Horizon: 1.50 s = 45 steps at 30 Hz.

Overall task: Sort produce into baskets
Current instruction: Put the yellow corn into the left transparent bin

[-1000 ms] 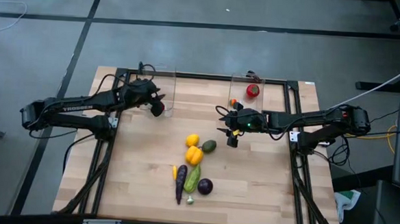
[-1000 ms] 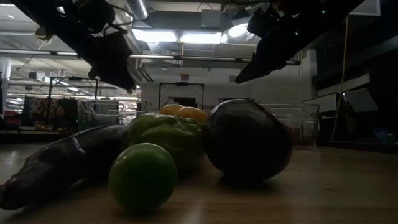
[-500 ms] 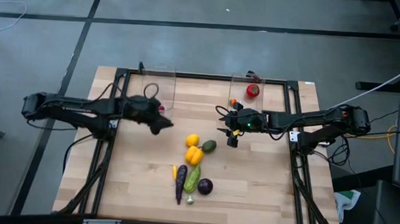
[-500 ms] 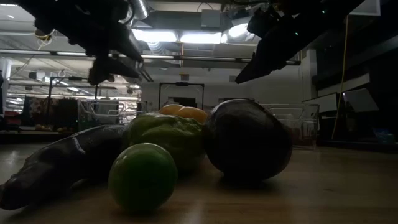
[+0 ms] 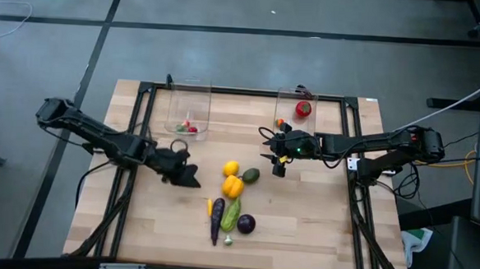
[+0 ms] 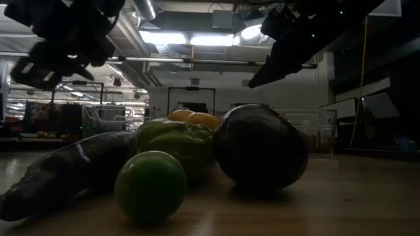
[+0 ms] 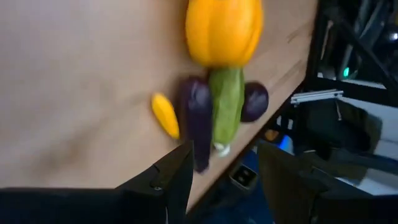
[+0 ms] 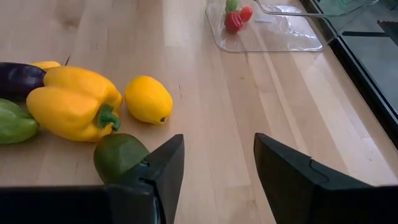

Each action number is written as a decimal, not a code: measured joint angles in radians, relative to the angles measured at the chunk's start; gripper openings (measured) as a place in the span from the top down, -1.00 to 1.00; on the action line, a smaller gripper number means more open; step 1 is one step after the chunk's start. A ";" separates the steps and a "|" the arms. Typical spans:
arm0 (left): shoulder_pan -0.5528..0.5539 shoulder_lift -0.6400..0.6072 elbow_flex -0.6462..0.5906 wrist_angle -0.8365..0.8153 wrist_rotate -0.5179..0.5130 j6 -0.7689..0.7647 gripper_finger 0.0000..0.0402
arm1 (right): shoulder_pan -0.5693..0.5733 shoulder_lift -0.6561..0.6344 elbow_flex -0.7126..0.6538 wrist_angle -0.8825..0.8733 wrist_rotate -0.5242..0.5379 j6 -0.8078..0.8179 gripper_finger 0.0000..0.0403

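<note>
- Wooden table (image 5: 302, 212) under both arms, with a dim hall of ceiling lights beyond it in the low view.
- Left gripper (image 5: 187, 178): it has swung away from the left bin (image 5: 189, 107) and now hangs low over the table, just beside the pile of produce. Its fingers (image 7: 177, 177) stand partly apart with nothing between them.
- Meaning of the change: small red pieces (image 5: 189, 128) now lie in the left bin, so that drop appears finished and the arm seems to be coming back for another piece.
- Ahead of the left gripper, in its wrist view: the eggplant (image 7: 196, 118), the small yellow piece (image 7: 165, 115) and the cucumber (image 7: 226, 106) lie nearest; the yellow pepper (image 7: 222, 30) lies beyond, and the purple round piece (image 7: 255, 101) touches the cucumber's far side.
- Right gripper (image 5: 278, 157): it hangs unchanged near the right bin (image 5: 296, 100), empty, its fingers partly apart.
- Ahead of the right gripper, in its wrist view: the avocado (image 8: 118, 155) lies closest, then the lemon (image 8: 149, 99).
- Right bin: it holds the tomato (image 5: 303, 109) and a small orange piece (image 5: 280, 123).
- Remaining work, judged from the layout: seven or so pieces are still unsorted in the middle of the table, well apart from both bins.
</note>
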 joint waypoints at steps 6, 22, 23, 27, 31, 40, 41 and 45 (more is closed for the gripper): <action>-0.093 0.151 0.017 0.140 0.001 -0.255 0.15 | 0.000 0.000 0.000 0.001 0.000 0.000 0.04; -0.095 0.527 0.181 0.135 0.104 -0.515 0.15 | 0.000 0.000 0.000 0.001 0.000 0.000 0.04; -0.092 0.537 0.181 0.135 0.104 -0.522 0.15 | 0.000 0.000 0.000 0.002 0.000 0.000 0.04; -0.079 0.567 0.181 0.136 0.104 -0.529 0.15 | 0.000 0.000 0.000 0.002 0.000 0.000 0.04; -0.060 0.570 0.181 0.129 0.095 -0.529 0.15 | 0.000 0.000 0.000 0.002 0.000 0.000 0.04; -0.039 0.570 0.181 0.084 0.062 -0.544 0.15 | 0.000 0.000 0.000 0.002 0.000 0.000 0.04; -0.039 0.570 0.181 0.077 0.061 -0.550 0.15 | 0.000 0.000 0.000 0.002 0.000 0.000 0.04; -0.039 0.579 0.181 0.068 0.061 -0.561 0.15 | 0.000 0.000 0.000 0.001 0.000 -0.001 0.04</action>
